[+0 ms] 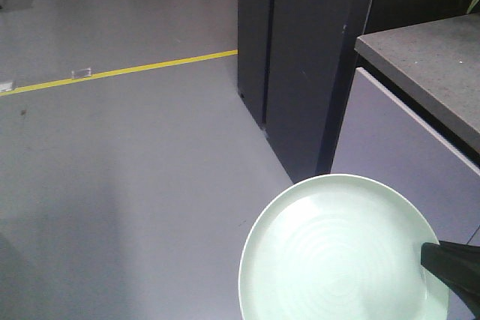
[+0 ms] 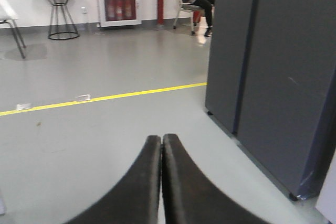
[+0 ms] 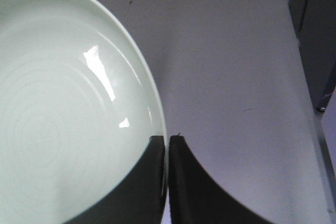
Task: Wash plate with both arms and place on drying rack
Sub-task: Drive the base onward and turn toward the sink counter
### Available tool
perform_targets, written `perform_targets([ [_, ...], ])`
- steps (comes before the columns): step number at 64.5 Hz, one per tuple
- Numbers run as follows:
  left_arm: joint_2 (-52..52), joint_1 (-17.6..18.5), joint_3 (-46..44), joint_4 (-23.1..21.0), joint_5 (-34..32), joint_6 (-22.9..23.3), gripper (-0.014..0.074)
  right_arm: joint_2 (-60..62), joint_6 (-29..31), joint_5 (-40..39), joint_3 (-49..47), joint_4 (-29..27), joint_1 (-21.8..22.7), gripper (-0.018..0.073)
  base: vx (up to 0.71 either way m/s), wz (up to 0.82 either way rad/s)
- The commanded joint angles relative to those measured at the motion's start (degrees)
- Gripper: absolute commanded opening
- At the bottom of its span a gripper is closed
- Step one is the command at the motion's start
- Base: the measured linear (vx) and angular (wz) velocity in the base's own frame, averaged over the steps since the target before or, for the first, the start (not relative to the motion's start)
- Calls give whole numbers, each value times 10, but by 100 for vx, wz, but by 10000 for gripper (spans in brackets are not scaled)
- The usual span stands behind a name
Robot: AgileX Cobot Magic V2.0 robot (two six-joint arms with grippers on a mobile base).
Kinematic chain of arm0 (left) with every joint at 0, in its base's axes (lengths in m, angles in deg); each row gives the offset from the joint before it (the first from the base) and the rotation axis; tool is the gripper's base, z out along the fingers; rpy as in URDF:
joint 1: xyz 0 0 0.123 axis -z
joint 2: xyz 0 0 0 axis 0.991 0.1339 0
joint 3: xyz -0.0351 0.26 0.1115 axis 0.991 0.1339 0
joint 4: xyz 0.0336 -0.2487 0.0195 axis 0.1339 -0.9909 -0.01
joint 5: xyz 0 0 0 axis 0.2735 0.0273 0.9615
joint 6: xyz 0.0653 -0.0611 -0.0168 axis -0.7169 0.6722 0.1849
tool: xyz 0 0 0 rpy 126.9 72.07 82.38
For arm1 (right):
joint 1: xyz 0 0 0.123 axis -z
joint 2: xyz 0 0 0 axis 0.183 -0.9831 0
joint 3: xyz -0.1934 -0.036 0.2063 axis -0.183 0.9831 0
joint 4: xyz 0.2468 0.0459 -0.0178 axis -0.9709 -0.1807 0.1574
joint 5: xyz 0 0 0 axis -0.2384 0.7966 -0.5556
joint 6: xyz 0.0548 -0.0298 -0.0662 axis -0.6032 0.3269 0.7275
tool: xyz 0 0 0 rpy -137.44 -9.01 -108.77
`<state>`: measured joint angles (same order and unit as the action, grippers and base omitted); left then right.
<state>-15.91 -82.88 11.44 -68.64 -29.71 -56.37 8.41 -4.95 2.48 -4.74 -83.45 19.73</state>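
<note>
Above the floor (image 1: pixel 135 170), beside the worktop (image 1: pixel 435 65): right tool (image 3: pixel 167 142) clamps the plate (image 1: pixel 341 252) by its rim, presumably leaving the face free for washing; left tool (image 2: pixel 161 141) closed, empty.

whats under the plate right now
The plate hangs over grey floor, pinched at its rim by the right gripper. The patch directly beneath it is hidden by the plate itself.

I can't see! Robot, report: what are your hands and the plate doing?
Right gripper shut on plate rim. Left gripper shut, empty. Plate over floor, rack unseen.
</note>
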Motion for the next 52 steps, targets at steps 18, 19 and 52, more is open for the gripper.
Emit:
perform_targets([
  [18,-7,3,-17,-4,-41,4,-6,-2,2,-19,-16,-29,2,-1,13,-35],
  [19,-7,3,-17,-4,-41,4,-6,-2,2,-19,-16,-29,2,-1,11,-38],
  [52,-7,3,-17,-4,-41,4,-6,-2,2,-19,-16,-29,2,-1,11,-43],
])
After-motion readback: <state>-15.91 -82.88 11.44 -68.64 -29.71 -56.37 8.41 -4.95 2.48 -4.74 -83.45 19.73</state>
